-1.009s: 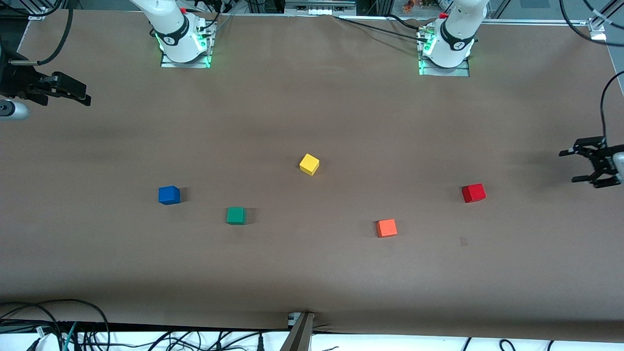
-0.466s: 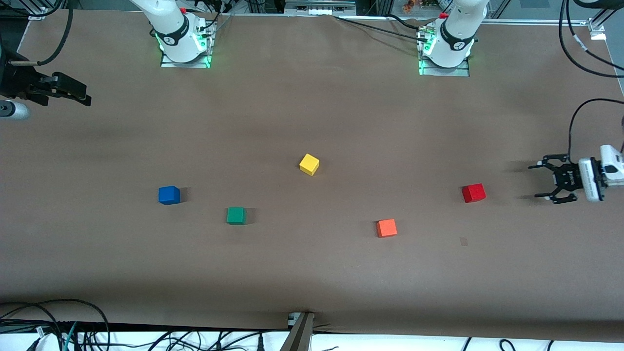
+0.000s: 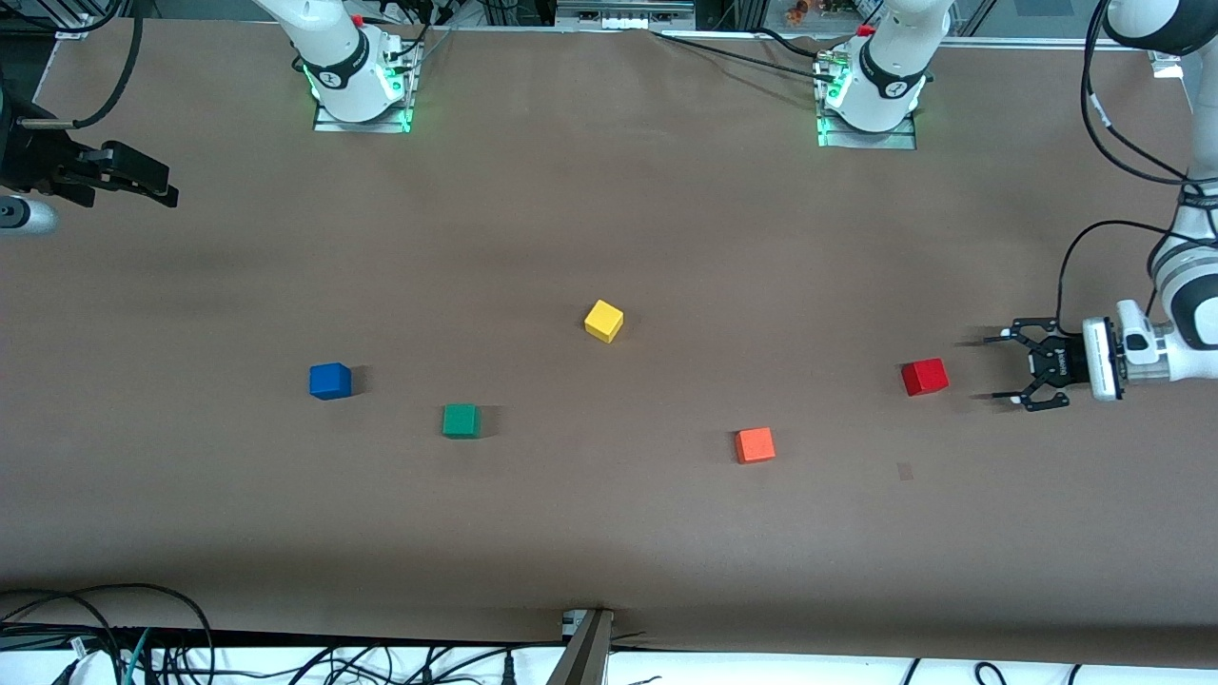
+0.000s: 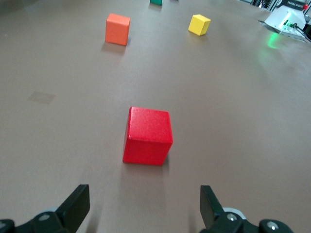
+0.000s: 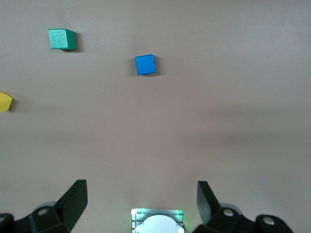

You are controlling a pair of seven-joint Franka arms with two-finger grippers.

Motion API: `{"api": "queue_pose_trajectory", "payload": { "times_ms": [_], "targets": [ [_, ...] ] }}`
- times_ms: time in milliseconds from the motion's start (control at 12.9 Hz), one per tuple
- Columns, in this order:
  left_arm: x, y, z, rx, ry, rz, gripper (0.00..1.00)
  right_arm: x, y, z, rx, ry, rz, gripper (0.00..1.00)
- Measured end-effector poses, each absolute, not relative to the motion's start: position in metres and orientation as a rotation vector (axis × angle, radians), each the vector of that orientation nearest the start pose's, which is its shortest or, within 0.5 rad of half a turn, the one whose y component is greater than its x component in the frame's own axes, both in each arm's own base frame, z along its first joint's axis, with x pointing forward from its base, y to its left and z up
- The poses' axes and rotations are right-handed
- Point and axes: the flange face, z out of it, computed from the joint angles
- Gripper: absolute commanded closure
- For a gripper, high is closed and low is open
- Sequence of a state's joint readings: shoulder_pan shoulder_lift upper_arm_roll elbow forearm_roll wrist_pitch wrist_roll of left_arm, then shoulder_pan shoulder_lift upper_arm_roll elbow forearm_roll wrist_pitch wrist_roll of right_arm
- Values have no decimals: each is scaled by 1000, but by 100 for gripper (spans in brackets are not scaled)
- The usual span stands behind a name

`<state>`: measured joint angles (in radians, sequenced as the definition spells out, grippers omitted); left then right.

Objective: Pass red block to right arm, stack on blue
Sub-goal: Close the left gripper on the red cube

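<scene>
Five cubes, two tools.

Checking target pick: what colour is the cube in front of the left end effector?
Bright red block; clearest in the left wrist view.

left hand splayed low, right hand waiting

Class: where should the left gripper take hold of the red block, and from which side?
Grip the red block across its two flat upright side faces, coming in low from the left arm's end of the table. The open left gripper already lines up there, its fingers spread wider than the cube.
</scene>
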<state>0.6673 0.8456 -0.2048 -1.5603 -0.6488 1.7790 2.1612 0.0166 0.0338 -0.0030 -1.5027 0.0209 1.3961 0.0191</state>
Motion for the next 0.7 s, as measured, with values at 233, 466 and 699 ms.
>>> {"api": "queue_pose_trajectory", "payload": {
  "times_ms": [233, 466, 699],
  "targets": [
    [588, 239, 125, 1730, -1389, 791, 0, 546, 10, 623, -3115, 6, 220, 0],
    [587, 225, 107, 1666, -1388, 851, 0, 547, 9, 623, -3115, 7, 222, 0],
    [588, 210, 93, 1603, -1391, 912, 0, 547, 9, 622, -3115, 7, 223, 0]
  ]
}}
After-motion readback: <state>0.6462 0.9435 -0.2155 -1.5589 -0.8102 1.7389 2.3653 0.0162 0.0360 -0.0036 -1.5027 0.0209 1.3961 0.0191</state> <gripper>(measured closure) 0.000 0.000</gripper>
